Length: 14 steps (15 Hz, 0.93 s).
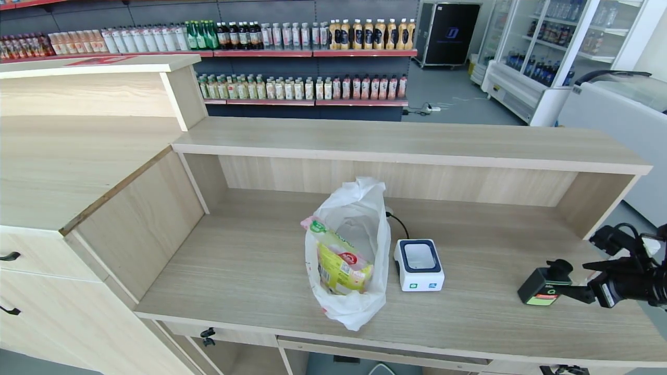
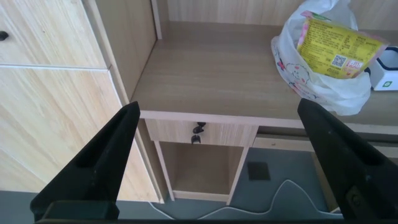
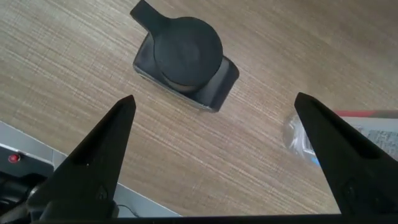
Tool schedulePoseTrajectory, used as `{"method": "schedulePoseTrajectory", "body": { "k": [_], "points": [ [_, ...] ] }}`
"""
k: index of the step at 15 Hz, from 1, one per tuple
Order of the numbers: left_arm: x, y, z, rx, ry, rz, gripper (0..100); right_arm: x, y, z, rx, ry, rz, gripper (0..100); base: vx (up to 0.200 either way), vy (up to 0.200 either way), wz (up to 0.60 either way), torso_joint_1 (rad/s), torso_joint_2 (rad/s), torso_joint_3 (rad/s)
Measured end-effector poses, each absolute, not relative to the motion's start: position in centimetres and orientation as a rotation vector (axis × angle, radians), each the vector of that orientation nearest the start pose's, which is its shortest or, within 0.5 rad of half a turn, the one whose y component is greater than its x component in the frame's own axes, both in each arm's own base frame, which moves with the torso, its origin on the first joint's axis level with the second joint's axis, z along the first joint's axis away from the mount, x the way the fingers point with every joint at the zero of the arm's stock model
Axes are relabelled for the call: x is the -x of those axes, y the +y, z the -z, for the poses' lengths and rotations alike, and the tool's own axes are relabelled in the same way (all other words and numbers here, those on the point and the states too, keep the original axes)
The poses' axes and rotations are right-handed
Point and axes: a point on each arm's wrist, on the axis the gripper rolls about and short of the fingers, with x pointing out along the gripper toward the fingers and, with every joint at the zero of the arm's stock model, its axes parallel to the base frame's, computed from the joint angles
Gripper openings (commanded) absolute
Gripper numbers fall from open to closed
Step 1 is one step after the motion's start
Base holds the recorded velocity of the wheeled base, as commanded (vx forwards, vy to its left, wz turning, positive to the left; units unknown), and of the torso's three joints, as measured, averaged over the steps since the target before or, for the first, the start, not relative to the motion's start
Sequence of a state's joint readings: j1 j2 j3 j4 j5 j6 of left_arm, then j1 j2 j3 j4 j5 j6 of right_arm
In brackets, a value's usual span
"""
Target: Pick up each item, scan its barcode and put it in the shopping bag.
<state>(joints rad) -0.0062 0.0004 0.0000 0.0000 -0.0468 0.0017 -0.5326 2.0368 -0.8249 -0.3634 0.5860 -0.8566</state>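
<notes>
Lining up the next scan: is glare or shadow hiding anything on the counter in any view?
Head view: even light, no harsh glare on the scanner, counter edges bowed by the wide lens. Left wrist view: shopping bag brightly lit, shade below the counter. Right wrist view: black item evenly lit.

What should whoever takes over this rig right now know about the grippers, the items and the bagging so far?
Left gripper: open, empty, raised in front of the wooden counter.
Right gripper: open, empty, aimed at the small black round-lidded container on the counter, right of the white barcode scanner.
Yellow-green snack packet sits inside the white plastic shopping bag, just left of the scanner.
Done: packet bagged. Left: grasp, scan and bag at least the black container.
</notes>
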Motion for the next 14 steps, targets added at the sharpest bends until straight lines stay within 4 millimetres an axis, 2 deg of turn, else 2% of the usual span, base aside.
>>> {"method": "schedulePoseTrajectory", "body": {
  "k": [4, 7, 14],
  "points": [
    [2.3, -0.1, -7.5, -0.001, 0.000, 0.053, 100, -31.3, -14.2, -3.7, 0.381, 0.611, -0.422, 100, 0.000, 0.000, 0.00, 0.000, 0.00, 0.000],
    [2.3, -0.1, -7.5, -0.002, 0.000, 0.052, 100, -32.0, -13.6, -2.5, 0.378, 0.614, -0.454, 100, 0.000, 0.000, 0.00, 0.000, 0.00, 0.000],
    [2.3, -0.1, -7.5, -0.002, 0.000, 0.053, 100, -33.8, -12.6, -1.1, 0.351, 0.556, -0.566, 100, 0.000, 0.000, 0.00, 0.000, 0.00, 0.000]
  ]
}}
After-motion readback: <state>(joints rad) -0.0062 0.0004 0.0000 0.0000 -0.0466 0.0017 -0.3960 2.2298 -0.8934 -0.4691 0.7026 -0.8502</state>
